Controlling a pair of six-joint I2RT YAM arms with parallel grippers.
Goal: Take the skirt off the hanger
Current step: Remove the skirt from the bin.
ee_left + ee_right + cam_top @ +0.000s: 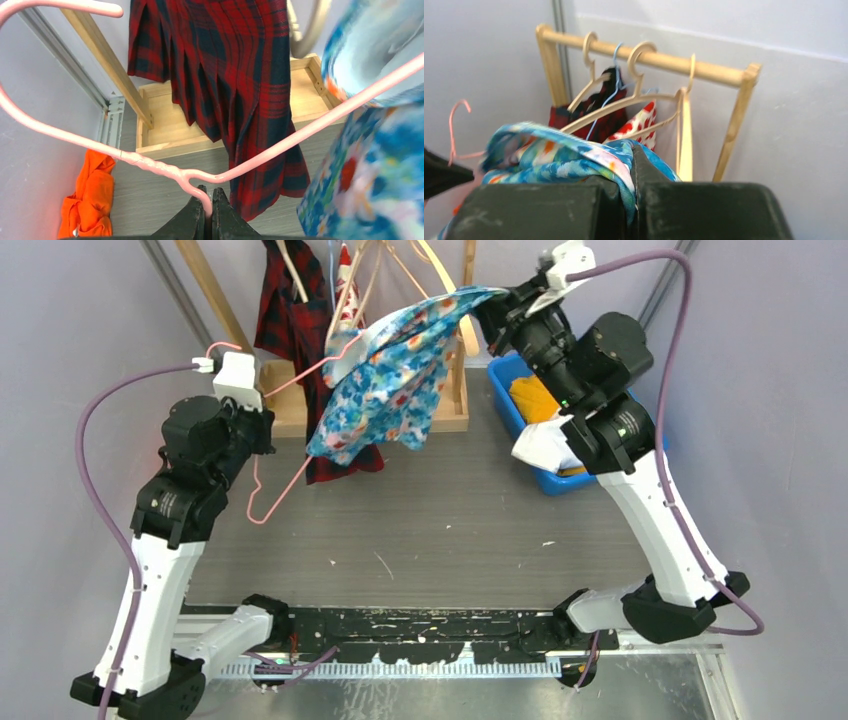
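**Skirt strung between two arms**

Left arm raised; left gripper (pixel 209 210) pinched tight on the pink hanger (pixel 187 175) at its neck. Right arm reaches high; right gripper (pixel 630 165) clamped on the floral skirt (pixel 385 380) edge. Skirt hangs mid-air before the wooden rack (pixel 714 72), slanting from upper right to lower left.

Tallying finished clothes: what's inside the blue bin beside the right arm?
A yellow-orange garment lies in the blue bin, with white cloth at its near end. The right arm covers the rest, so anything there is hidden.
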